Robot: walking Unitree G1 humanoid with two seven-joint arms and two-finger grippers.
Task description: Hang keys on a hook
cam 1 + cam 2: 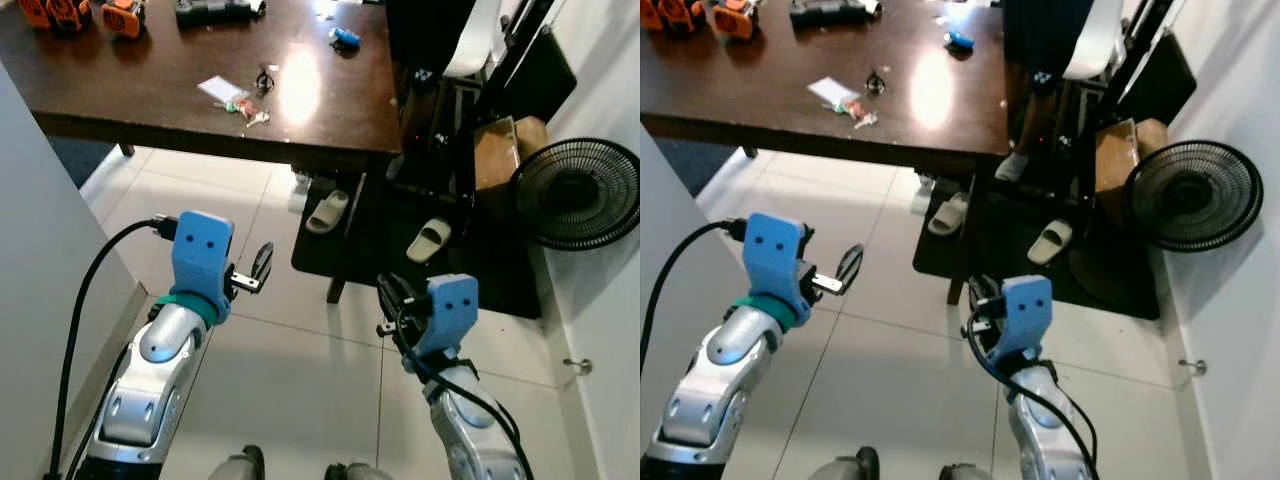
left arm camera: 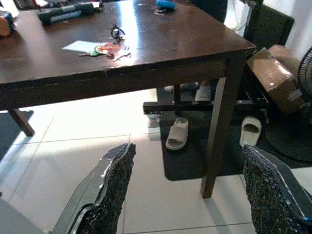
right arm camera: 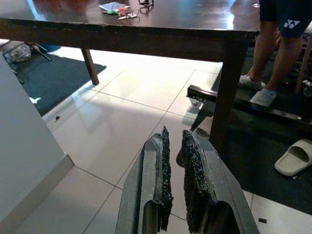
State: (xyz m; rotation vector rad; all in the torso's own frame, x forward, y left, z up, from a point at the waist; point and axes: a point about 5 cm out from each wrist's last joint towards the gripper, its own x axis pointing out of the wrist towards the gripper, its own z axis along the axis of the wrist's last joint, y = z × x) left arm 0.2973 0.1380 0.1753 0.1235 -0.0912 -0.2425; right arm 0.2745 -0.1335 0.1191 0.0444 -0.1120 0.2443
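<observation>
your left gripper (image 1: 262, 266) hangs over the tiled floor (image 1: 300, 400), fingers spread wide and empty, because the keys (image 1: 247, 110) lie well ahead of it, on the dark table (image 1: 150, 100) beside a white card (image 1: 222, 88). your right gripper (image 1: 385, 300) rides beside it, fingers nearly closed on nothing. past the table edge, slippers (image 1: 327, 211) sit underneath, a fan (image 1: 578, 193) stands off toward the right gripper's side, and a person's legs (image 3: 273, 44) wait beyond. no hook can be made out.

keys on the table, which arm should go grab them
Left. The keys lie ahead of the left claw, which is open; the right claw is shut.
</observation>
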